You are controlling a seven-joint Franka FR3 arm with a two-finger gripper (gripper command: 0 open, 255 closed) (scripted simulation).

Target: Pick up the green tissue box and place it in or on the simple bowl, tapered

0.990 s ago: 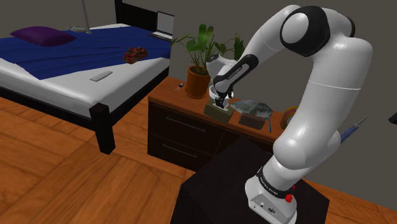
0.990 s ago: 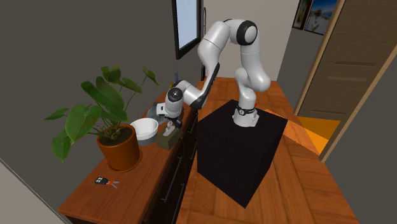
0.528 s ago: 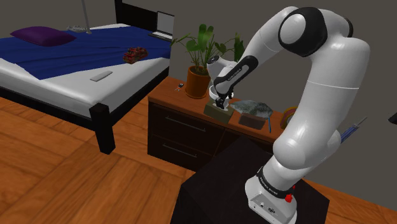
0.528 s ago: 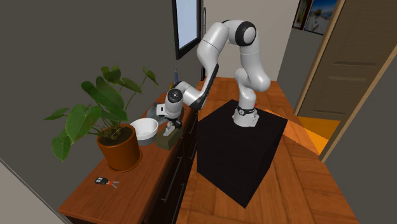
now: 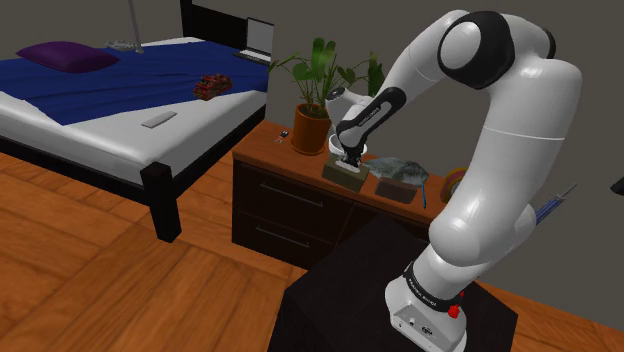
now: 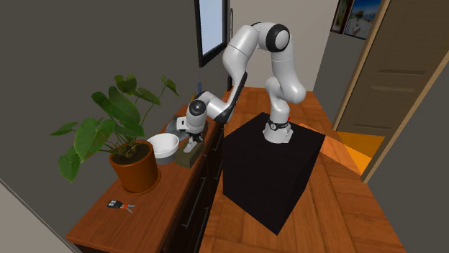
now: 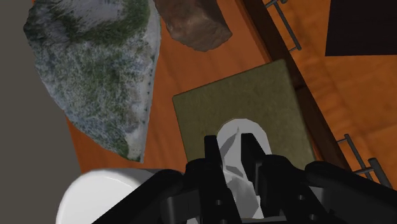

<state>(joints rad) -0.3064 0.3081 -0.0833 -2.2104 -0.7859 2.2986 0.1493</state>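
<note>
Three views, taken in turn. In the shoulder view you find the tissue box on top of the dresser, near its front edge. The gripper comes straight down onto it. A potted plant stands toward that view's left and a mossy grey lump toward its right.

In the second exterior view the box sits just beside the white bowl, which lies between it and the plant. The gripper meets the box from above (you cannot tell from here whether the box has left the wood).

The wrist view settles the grip. The fingers are drawn in narrow and pinch the white tuft of tissue that stands out of the olive-green top, not the box's walls.

Expect the box to be light, with stiff but crushable sides. The tuft is soft, so it may slide out or tear, and the box could swing under it. A hold across the two nearer-set walls would likely carry it more surely to the bowl.
</note>
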